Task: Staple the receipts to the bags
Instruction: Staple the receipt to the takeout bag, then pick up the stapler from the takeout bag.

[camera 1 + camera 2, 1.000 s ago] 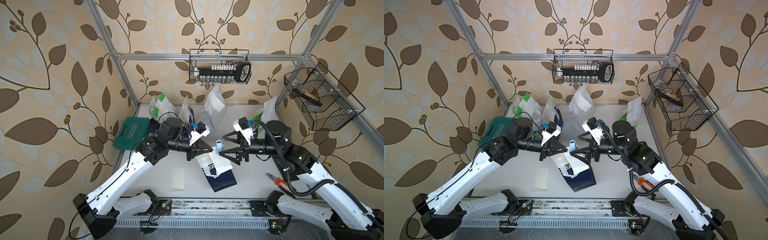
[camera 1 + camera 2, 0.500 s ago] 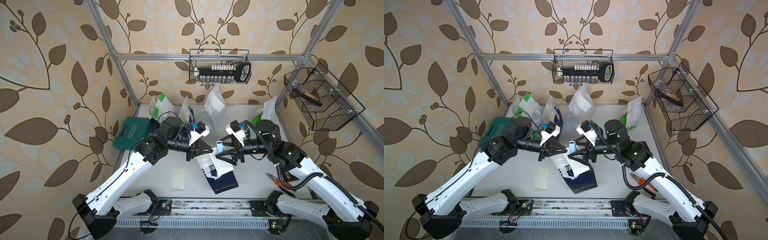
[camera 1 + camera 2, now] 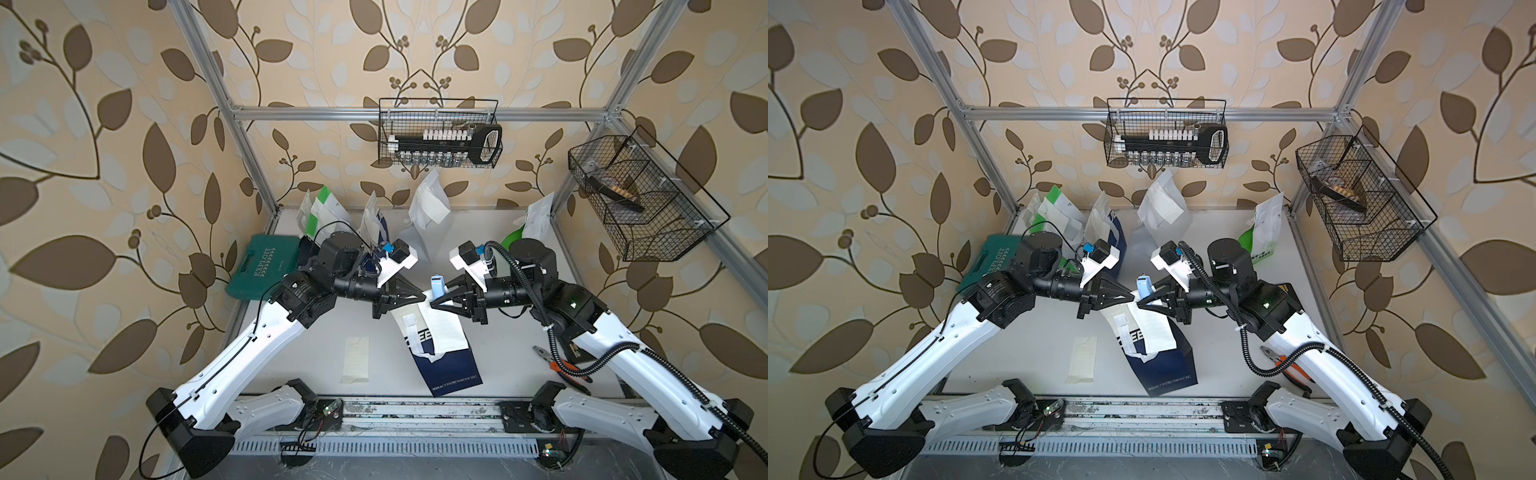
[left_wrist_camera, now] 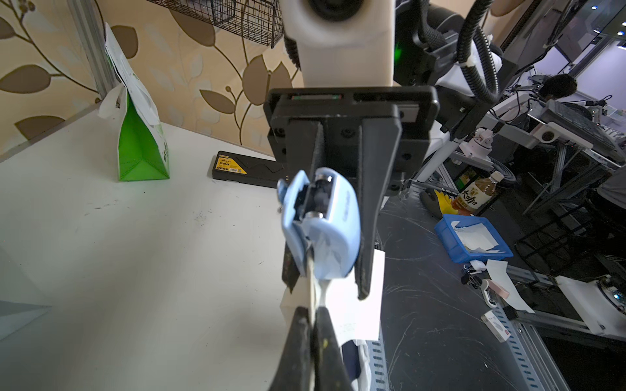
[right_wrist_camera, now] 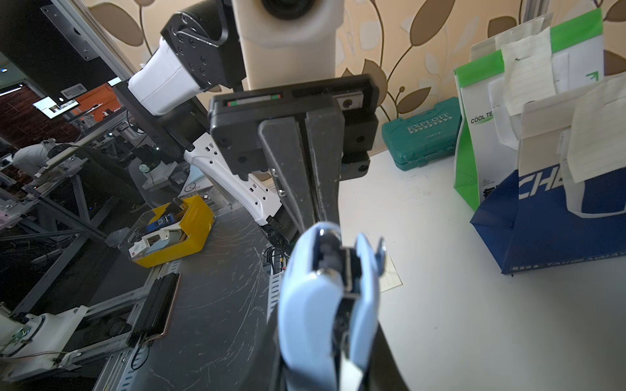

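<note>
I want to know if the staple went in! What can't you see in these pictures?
Whether it stapled: the stapler mouth is edge-on in the left wrist view, tiny beside the right tool in top views.
Print on the receipt: too small in both top views.
Whether the left tool pinches the receipt with the navy bag: paper edge-on, left wrist view.
Contents of the side basket: behind mesh, small.

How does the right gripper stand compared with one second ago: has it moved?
Yes. The right gripper went away from the orange pliers toward the blue stapler, and its jaws closed around it.
</note>
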